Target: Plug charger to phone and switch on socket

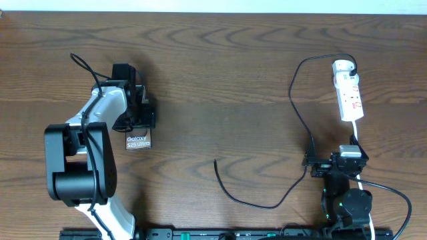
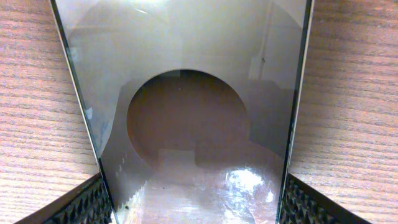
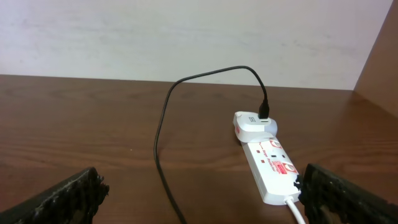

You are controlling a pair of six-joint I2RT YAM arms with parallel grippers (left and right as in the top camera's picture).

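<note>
Left fingers [image 2: 84, 205] either side of phone [image 2: 193, 124]

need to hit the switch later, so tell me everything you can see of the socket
The socket is a white, plastic-looking elongated power strip with red switch markings, lying flat on the wooden table, far right side. A white adapter is plugged into its far end, the black charger cable rising from it. A white cord leaves its near end. Nothing grips it.

phone [image 1: 139, 141] mostly hidden under left gripper [image 1: 138, 121], socket [image 1: 349, 93] switch positions too small to tell
</note>
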